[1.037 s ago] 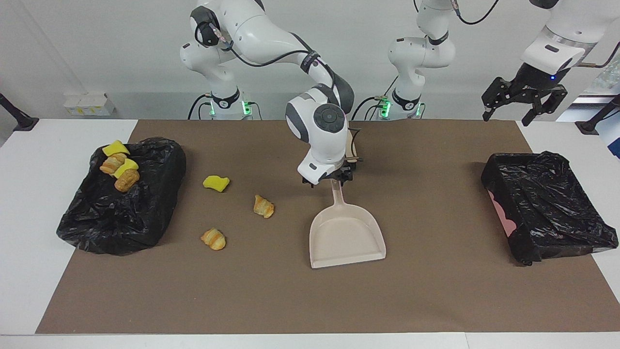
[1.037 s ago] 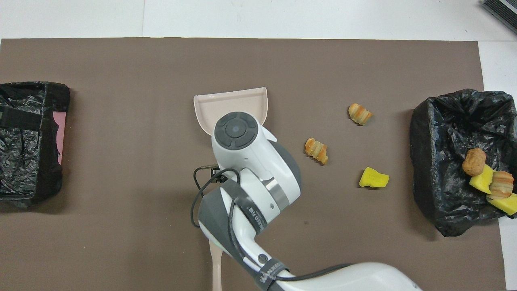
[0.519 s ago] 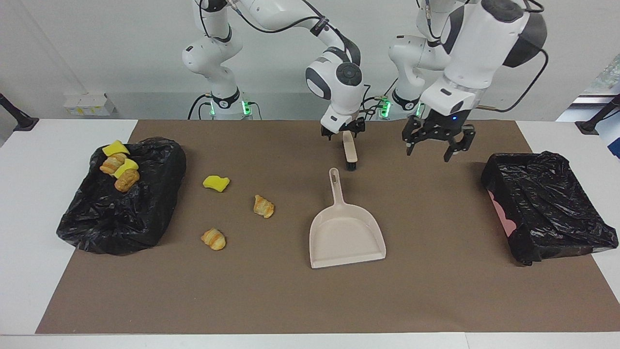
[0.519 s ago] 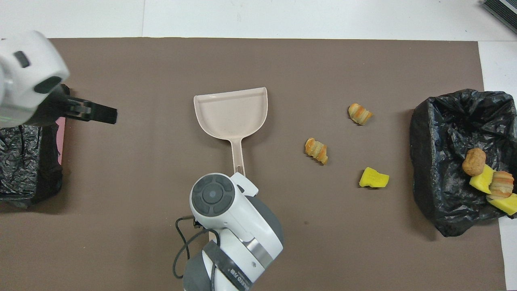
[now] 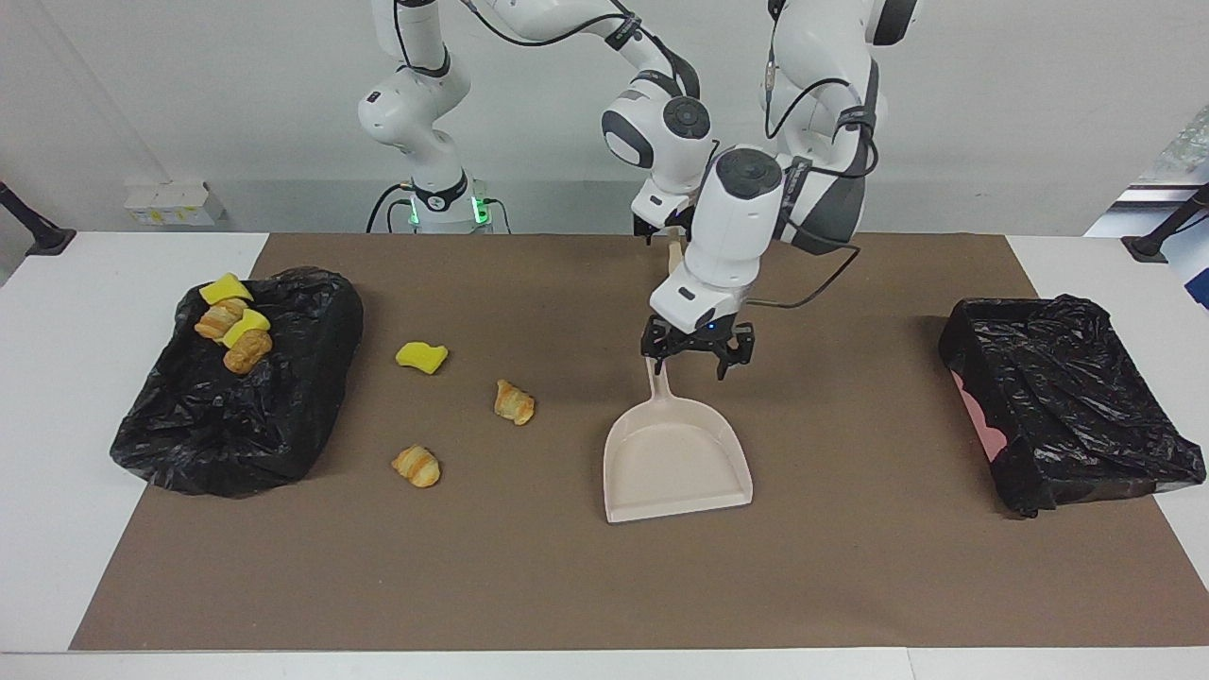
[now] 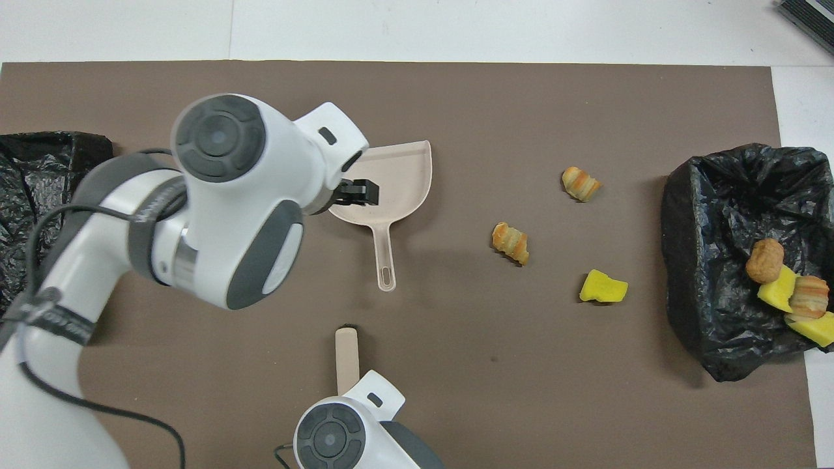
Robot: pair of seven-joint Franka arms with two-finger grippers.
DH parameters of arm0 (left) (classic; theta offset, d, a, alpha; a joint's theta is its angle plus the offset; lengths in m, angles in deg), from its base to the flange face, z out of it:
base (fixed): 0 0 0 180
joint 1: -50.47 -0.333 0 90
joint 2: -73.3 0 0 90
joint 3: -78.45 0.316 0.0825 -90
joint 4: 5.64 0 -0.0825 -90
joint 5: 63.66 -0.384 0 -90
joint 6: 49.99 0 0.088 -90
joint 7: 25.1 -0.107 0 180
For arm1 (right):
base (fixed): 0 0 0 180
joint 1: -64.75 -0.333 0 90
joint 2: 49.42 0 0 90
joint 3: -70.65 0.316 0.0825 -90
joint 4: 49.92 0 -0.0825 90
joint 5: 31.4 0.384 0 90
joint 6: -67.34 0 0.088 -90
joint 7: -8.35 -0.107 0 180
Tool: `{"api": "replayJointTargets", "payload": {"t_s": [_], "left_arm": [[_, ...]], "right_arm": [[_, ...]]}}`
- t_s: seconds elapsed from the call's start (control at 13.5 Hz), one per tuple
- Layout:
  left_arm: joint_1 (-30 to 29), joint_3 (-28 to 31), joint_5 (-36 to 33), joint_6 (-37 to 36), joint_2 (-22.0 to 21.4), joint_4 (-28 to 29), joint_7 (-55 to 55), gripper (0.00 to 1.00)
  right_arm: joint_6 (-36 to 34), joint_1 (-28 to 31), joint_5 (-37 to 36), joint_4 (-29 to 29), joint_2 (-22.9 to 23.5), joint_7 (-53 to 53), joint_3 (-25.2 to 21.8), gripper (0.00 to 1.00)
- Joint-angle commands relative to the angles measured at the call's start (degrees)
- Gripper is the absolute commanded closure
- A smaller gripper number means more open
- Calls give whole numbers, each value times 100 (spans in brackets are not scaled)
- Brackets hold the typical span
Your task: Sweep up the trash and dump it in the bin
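7 scraps of trash show. 3 lie loose on the brown mat (image 5: 850,586): 1 sponge chunk (image 5: 421,357) and 2 croissants (image 5: 515,401) (image 5: 417,465), all toward the right arm's end of the table. The other 4 sit on the black bag (image 5: 236,416) at that end: 2 sponge chunks (image 5: 225,288) (image 5: 246,327), 1 croissant (image 5: 219,318) and 1 nugget (image 5: 247,353).

1 dustpan (image 5: 675,458) lies flat mid-mat, handle toward the robots. 1 bin (image 5: 1067,416), lined in black, sits at the left arm's end.

The left gripper (image 5: 697,356) hangs well above the dustpan, fingers spread, gripping nothing. The right gripper (image 5: 666,229) is over the brush (image 6: 346,359), which lies nearer to the robots than the dustpan; I cannot tell whether its fingers are spread or pinching the brush.
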Motion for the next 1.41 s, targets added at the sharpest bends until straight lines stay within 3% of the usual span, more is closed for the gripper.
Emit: {"api": "replayJointTargets", "payload": {"t_s": [0.0, 0.3, 0.37, 0.44, 0.52, 0.59, 0.67, 0.74, 0.89, 1.11, 1.33], "left_arm": [[298, 108, -46, 479, -215, 765, 396, 0], [447, 108, -46, 692, -189, 1179, 495, 0], [456, 108, -46, 605, -207, 1198, 486, 2], [456, 117, -46, 612, -207, 1180, 495, 5], [456, 117, -46, 613, -207, 1171, 495, 16], [456, 117, -46, 613, -207, 1180, 495, 36], [456, 117, -46, 613, -207, 1180, 495, 62], [456, 125, -46, 621, -198, 1163, 495, 80], [395, 143, -73, 674, -216, 1128, 442, 100], [360, 160, -642, 683, -242, 1084, 416, 100], [132, 196, -750, 604, -443, 1083, -99, 100]], "right_arm": [[134, -34, 160, 180, -144, -25, 6, 20], [318, -140, 160, 189, 14, -192, 6, 31], [327, -140, 160, 172, 23, -201, 6, 48], [353, -140, 160, 137, 40, -227, 6, 74], [406, -105, 212, 110, 92, -253, 6, 95], [406, -113, 343, 66, 110, -236, 6, 100], [398, -113, 353, 22, 119, -210, 6, 100], [371, -96, 370, -91, 172, -201, 6, 100], [205, -9, 371, -180, 120, -192, -3, 100], [-418, 308, 266, -198, -91, -289, -38, 100], [-726, 701, 169, -154, -214, -737, -64, 100]]}}
